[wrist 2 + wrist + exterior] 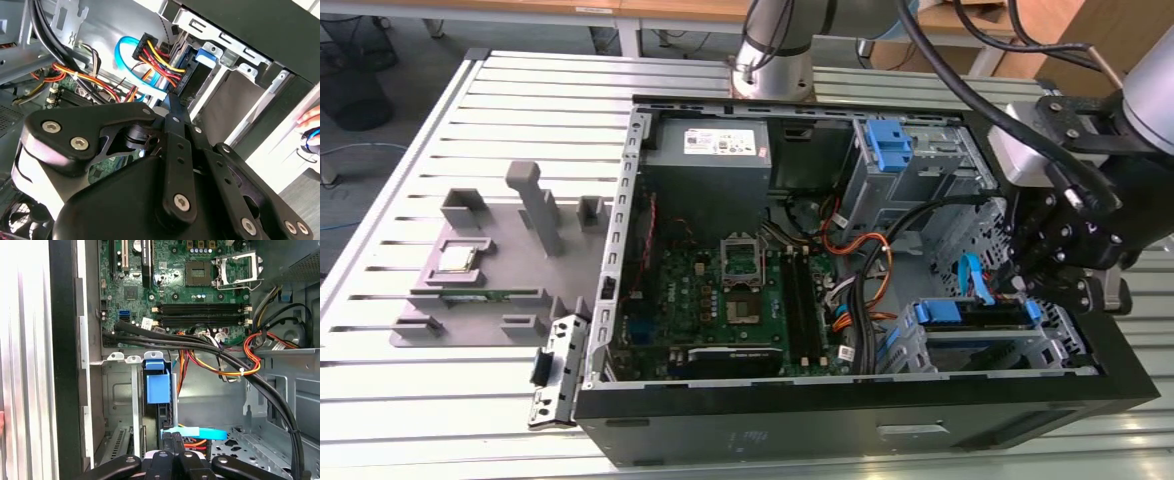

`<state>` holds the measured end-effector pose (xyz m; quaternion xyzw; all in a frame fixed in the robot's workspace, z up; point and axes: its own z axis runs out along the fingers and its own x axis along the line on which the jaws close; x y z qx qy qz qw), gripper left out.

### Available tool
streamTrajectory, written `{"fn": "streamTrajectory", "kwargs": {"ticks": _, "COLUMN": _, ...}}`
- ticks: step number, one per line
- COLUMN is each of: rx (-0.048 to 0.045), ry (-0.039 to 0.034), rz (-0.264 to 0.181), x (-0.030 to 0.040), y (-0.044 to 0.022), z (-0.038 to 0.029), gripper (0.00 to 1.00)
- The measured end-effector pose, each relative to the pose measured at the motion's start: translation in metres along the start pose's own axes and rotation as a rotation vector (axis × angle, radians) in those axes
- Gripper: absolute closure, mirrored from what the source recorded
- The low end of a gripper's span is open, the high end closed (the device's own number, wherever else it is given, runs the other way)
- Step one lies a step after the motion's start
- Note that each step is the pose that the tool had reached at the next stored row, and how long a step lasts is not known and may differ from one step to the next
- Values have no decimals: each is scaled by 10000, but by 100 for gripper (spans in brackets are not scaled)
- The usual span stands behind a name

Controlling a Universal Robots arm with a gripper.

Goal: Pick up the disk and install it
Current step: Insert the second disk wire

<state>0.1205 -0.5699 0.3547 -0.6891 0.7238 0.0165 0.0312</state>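
The disk point(973, 313) stands on its edge in the drive bay at the front corner of the open computer case, on the exterior view's right, with its bright blue carrier frame point(157, 385) facing the motherboard. A bundle of red, yellow and black wires and a blue data cable point(131, 42) lead to a plug at the disk's end point(192, 80). My gripper point(1023, 289) hangs over that end of the bay, just above the cables. Its fingers point(173, 106) are pressed together into one narrow blade, shut, with nothing seen between them, and the tip sits close to the plug.
The case's black front panel point(854, 415) and metal bay walls point(131, 405) hem in the disk. A narrow upright blue latch point(887, 146) stands in the rear cage. Thick black cables point(200, 347) cross above the bay. A grey fixture point(494, 260) sits on the slatted table. A person's hand point(311, 119) is outside the case.
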Motion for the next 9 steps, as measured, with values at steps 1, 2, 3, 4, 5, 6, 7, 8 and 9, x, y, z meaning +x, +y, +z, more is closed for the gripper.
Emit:
{"fn": "streamTrajectory", "kwargs": {"ticks": 1, "rx": 1, "ry": 1, "rz": 0, "x": -1, "y": 0, "z": -21, "gripper": 90}}
{"fn": "streamTrajectory", "kwargs": {"ticks": 2, "rx": 0, "ry": -2, "rz": 1, "x": -1, "y": 0, "z": -29, "gripper": 90}}
{"fn": "streamTrajectory", "kwargs": {"ticks": 3, "rx": 0, "ry": -3, "rz": 1, "x": -1, "y": 0, "z": -28, "gripper": 90}}
{"fn": "streamTrajectory", "kwargs": {"ticks": 4, "rx": 0, "ry": -4, "rz": 0, "x": -1, "y": 0, "z": -28, "gripper": 90}}
{"fn": "streamTrajectory", "kwargs": {"ticks": 5, "rx": 0, "ry": -5, "rz": 0, "x": -2, "y": 0, "z": -28, "gripper": 90}}
{"fn": "streamTrajectory", "kwargs": {"ticks": 6, "rx": 0, "ry": -3, "rz": 1, "x": -2, "y": 0, "z": -32, "gripper": 90}}
{"fn": "streamTrajectory", "kwargs": {"ticks": 7, "rx": 0, "ry": -3, "rz": 1, "x": -2, "y": 0, "z": -34, "gripper": 90}}
{"fn": "streamTrajectory", "kwargs": {"ticks": 8, "rx": 0, "ry": -3, "rz": 1, "x": -2, "y": 0, "z": -34, "gripper": 90}}
{"fn": "streamTrajectory", "kwargs": {"ticks": 9, "rx": 0, "ry": -3, "rz": 1, "x": -2, "y": 0, "z": -34, "gripper": 90}}
